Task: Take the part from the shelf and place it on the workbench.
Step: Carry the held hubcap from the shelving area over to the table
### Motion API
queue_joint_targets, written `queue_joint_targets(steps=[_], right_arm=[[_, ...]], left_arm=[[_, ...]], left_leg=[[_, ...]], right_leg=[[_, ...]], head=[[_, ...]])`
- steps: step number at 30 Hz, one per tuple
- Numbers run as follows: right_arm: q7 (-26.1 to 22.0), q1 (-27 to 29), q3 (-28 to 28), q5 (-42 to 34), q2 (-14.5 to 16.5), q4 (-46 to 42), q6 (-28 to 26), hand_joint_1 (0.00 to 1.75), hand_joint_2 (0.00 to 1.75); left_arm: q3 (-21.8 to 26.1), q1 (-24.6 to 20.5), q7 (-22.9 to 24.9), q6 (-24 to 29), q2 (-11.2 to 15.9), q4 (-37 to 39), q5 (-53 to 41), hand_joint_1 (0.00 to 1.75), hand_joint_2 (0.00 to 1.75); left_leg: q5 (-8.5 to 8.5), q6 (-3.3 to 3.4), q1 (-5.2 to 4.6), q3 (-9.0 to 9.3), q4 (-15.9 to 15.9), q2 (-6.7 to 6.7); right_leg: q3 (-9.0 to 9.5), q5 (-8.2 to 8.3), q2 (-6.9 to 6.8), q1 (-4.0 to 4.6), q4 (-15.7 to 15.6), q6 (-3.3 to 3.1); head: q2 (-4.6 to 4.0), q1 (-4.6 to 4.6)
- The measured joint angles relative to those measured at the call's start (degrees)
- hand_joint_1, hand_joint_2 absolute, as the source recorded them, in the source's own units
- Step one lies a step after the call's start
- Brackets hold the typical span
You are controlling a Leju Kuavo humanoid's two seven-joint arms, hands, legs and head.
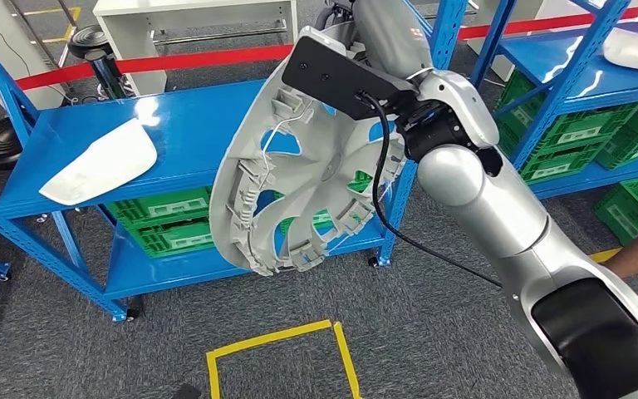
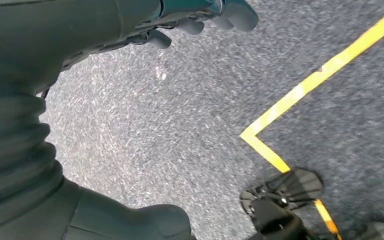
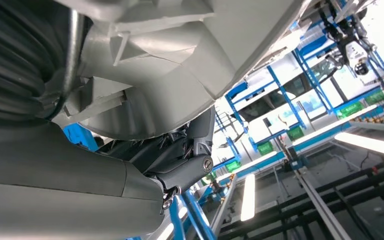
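Probably a factory workshop: blue steel shelving (image 1: 174, 133), green crates (image 1: 170, 224), yellow floor tape (image 1: 282, 341).

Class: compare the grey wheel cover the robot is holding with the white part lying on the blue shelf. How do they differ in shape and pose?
The wheel cover is round, ribbed and pierced with openings; the white part is a smooth, solid, roughly triangular panel. The wheel cover hangs tilted in the air, held by the right hand; the white part lies flat on the blue shelf. Both are pale.

One grey wheel cover (image 1: 299, 166), two white panels (image 1: 100, 162), several blue shelves (image 1: 191, 125).
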Motion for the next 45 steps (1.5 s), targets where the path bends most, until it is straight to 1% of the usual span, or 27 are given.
queue_joint_targets(steps=[2,3,5,7,9,11,13,15,17,18,19,21,23,25,26,28,29,30,32,33,34,36,38,40,41,43,45], right_arm=[[0.13,-0.04,0.00,0.03,0.00,0.01,0.33,1.75,1.75],[0.17,-0.07,0.03,-0.01,0.01,0.03,0.54,1.75,1.75],[0.25,-0.26,0.25,-0.16,0.08,0.09,0.88,1.75,1.75],[0.25,-0.74,0.56,-0.43,0.33,0.13,1.10,1.75,1.75],[0.27,-1.30,0.81,-0.70,0.80,0.16,1.17,1.75,1.75],[0.33,-1.59,1.06,-0.88,1.32,0.29,1.17,1.75,1.75],[0.45,-1.73,1.40,-0.95,1.82,0.56,1.19,1.75,1.75],[0.60,-1.92,1.69,-0.95,2.41,0.76,1.20,1.75,1.75],[0.70,-2.07,1.85,-0.94,2.92,0.84,1.20,1.75,1.75],[0.75,-2.09,1.96,-0.93,3.11,0.89,1.20,1.75,1.75],[0.79,-2.10,2.08,-0.93,3.27,0.97,1.20,1.75,1.75],[0.84,-2.12,2.28,-0.94,3.53,1.19,1.20,1.75,1.75],[0.83,-2.32,2.32,-0.94,3.82,1.39,1.19,1.75,1.75],[0.80,-2.71,2.35,-0.93,4.17,1.57,1.19,1.75,1.75],[0.79,-2.97,2.40,-0.94,4.37,1.74,1.21,1.75,1.75],[0.76,-3.50,2.51,-0.99,4.64,2.24,1.30,1.75,1.75],[0.78,-3.75,2.56,-1.05,4.72,2.56,1.38,1.75,1.75],[0.76,-3.99,2.60,-1.13,4.74,2.87,1.45,1.75,1.75],[0.70,-4.38,2.72,-1.34,4.77,3.47,1.52,1.75,1.75],[0.65,-4.46,2.80,-1.41,4.78,3.74,1.44,1.75,1.75],[0.63,-4.46,2.91,-1.45,4.79,4.02,1.30,1.75,1.75],[0.61,-4.45,3.12,-1.45,4.80,4.49,0.96,1.75,1.75],[0.61,-4.56,3.23,-1.44,4.87,4.74,0.79,1.75,1.75],[0.54,-4.65,3.26,-1.44,4.99,4.83,0.65,1.75,1.75],[0.50,-4.67,3.27,-1.44,5.04,4.85,0.58,1.75,1.75],[0.46,-4.60,3.32,-1.45,5.07,4.94,0.49,1.75,1.75],[0.47,-4.51,3.39,-1.46,5.05,5.03,0.47,1.75,1.75]], left_arm=[[0.00,0.01,-0.07,-0.05,0.10,-0.01,0.01,0.00,1.75],[0.00,0.05,-0.16,-0.07,0.12,0.00,0.06,0.00,1.75],[0.00,0.15,-0.58,-0.05,0.16,0.02,0.28,0.00,1.75],[0.01,0.23,-1.14,0.08,0.25,0.03,0.68,0.00,1.75],[0.05,0.38,-1.71,0.30,0.45,0.05,1.13,0.00,1.75],[0.15,0.66,-2.12,0.44,0.67,0.10,1.42,0.00,1.75],[0.30,1.10,-2.25,0.50,0.96,0.19,1.52,0.00,1.75],[0.39,1.54,-2.27,0.54,1.13,0.26,1.56,0.00,1.75],[0.40,1.72,-2.31,0.54,1.16,0.27,1.57,0.00,1.75],[0.41,1.73,-2.32,0.54,1.22,0.27,1.58,0.00,1.75],[0.42,1.73,-2.33,0.54,1.27,0.27,1.62,0.00,1.75],[0.44,1.72,-2.33,0.54,1.39,0.27,1.84,0.00,1.75],[0.47,1.63,-2.33,0.54,1.54,0.26,2.05,0.00,1.75],[0.49,1.53,-2.36,0.54,1.69,0.23,2.11,0.00,1.75],[0.51,1.51,-2.36,0.54,1.76,0.23,2.15,0.00,1.75],[0.55,1.53,-2.37,0.54,1.82,0.23,2.20,0.00,1.75],[0.56,1.51,-2.36,0.52,1.82,0.24,2.22,0.00,1.75],[0.58,1.48,-2.37,0.50,1.81,0.24,2.26,0.00,1.75],[0.73,1.45,-2.39,0.48,1.82,0.24,2.36,0.00,1.75],[0.85,1.50,-2.40,0.49,1.83,0.24,2.45,0.00,1.75],[0.97,1.56,-2.41,0.49,1.84,0.25,2.53,0.00,1.75],[1.15,1.68,-2.43,0.52,1.84,0.25,2.73,0.00,1.75],[1.31,1.78,-2.44,0.56,1.83,0.25,2.85,0.00,1.75],[1.41,1.86,-2.50,0.60,1.82,0.25,2.88,0.00,1.75],[1.42,1.89,-2.54,0.62,1.82,0.25,2.88,0.00,1.75],[1.44,1.97,-2.58,0.64,1.93,0.27,2.87,0.00,1.75],[1.44,2.09,-2.54,0.63,1.97,0.32,2.81,0.00,1.75]], left_leg=[[1.54,0.34,-0.03,-1.87,0.17,0.13],[2.30,0.34,-0.03,-2.96,0.33,0.15],[3.68,0.17,0.01,-5.25,0.86,0.18],[4.82,-0.19,0.08,-7.38,1.67,0.18],[5.80,-0.81,0.00,-8.89,2.43,0.13],[6.95,-1.56,-0.08,-9.46,2.37,0.05],[7.50,-2.31,0.06,-9.89,2.06,-0.12],[4.03,-3.08,0.29,-11.00,4.43,-0.28],[-2.07,-3.71,0.52,-12.41,11.07,-0.30],[-3.96,-3.91,0.60,-12.82,14.79,-0.29],[-4.43,-4.02,0.62,-12.71,17.51,-0.30],[-2.10,-3.99,0.64,-9.96,17.52,-0.30],[-1.05,-3.63,0.58,-3.72,10.48,-0.39],[-2.89,-2.87,0.34,1.20,3.38,-0.62],[-3.59,-2.42,0.16,2.03,1.62,-0.69],[-2.71,-1.41,0.16,1.34,0.97,-0.59],[-1.98,-0.86,0.23,0.84,0.90,-0.46],[-1.15,-0.39,0.35,0.18,0.76,-0.31],[0.42,0.20,0.34,-1.53,0.78,-0.14],[1.15,0.29,0.29,-2.46,0.86,-0.10],[1.86,0.31,0.23,-3.42,0.97,-0.09],[3.16,0.20,0.15,-5.40,1.34,-0.08],[4.23,-0.09,0.07,-7.10,1.84,-0.09],[5.23,-0.62,-0.03,-8.06,2.10,-0.11],[5.82,-0.96,-0.03,-8.30,1.99,-0.11],[6.80,-1.66,0.07,-8.59,1.53,-0.17],[4.77,-2.37,0.15,-9.46,2.80,-0.30]], right_leg=[[-1.72,-5.72,0.05,-0.09,7.15,0.45],[-2.18,-7.04,0.05,-0.12,10.66,0.63],[-1.03,-5.71,0.04,-0.16,13.44,0.80],[3.82,-3.48,0.01,-0.27,8.59,0.78],[9.21,-4.82,0.11,-0.08,0.94,0.35],[10.85,-6.08,0.25,0.27,-2.43,-0.41],[9.91,-4.84,0.11,0.16,-2.59,-1.31],[8.48,-3.23,-0.09,-0.10,-2.87,-2.12],[6.69,-1.67,-0.13,-0.15,-2.88,-2.39],[5.72,-0.90,-0.13,-0.15,-2.86,-2.35],[4.76,-0.12,-0.13,-0.15,-2.84,-2.28],[2.88,1.40,-0.12,-0.17,-2.80,-2.04],[1.47,2.76,-0.10,-0.13,-2.73,-1.63],[0.91,3.96,-0.14,-0.07,-2.83,-1.03],[0.84,4.59,-0.17,-0.07,-3.08,-0.67],[0.66,5.45,-0.13,-0.12,-3.54,0.08],[0.23,4.55,-0.06,-0.12,-3.04,0.36],[-0.45,2.42,0.01,-0.10,-1.44,0.56],[-2.12,-3.78,0.06,-0.10,5.02,0.77],[-2.76,-5.94,0.06,-0.10,8.90,0.86],[-2.90,-6.62,0.06,-0.08,11.95,0.89],[-0.86,-4.66,0.06,-0.03,13.03,0.70],[4.74,-3.16,0.04,0.18,6.72,0.18],[9.77,-4.55,0.04,0.52,-0.79,-0.39],[10.83,-5.24,0.05,0.67,-2.86,-0.63],[10.49,-4.51,-0.01,0.62,-3.75,-1.19],[9.58,-3.18,-0.18,0.28,-4.12,-1.93]], head=[[0.00,0.08],[0.00,0.09],[0.00,0.10],[0.00,0.10],[0.00,0.08],[0.00,0.08],[0.00,0.09],[0.00,-0.05],[0.00,-0.20],[0.00,-0.21],[0.00,-0.21],[0.00,-0.20],[0.00,-0.20],[0.00,-0.16],[0.00,-0.16],[0.00,-0.21],[0.00,-0.18],[0.00,-0.11],[0.00,0.09],[0.00,0.13],[0.00,0.13],[0.00,0.14],[0.00,0.14],[0.00,0.10],[0.00,0.10],[0.00,0.21],[0.00,0.14]])
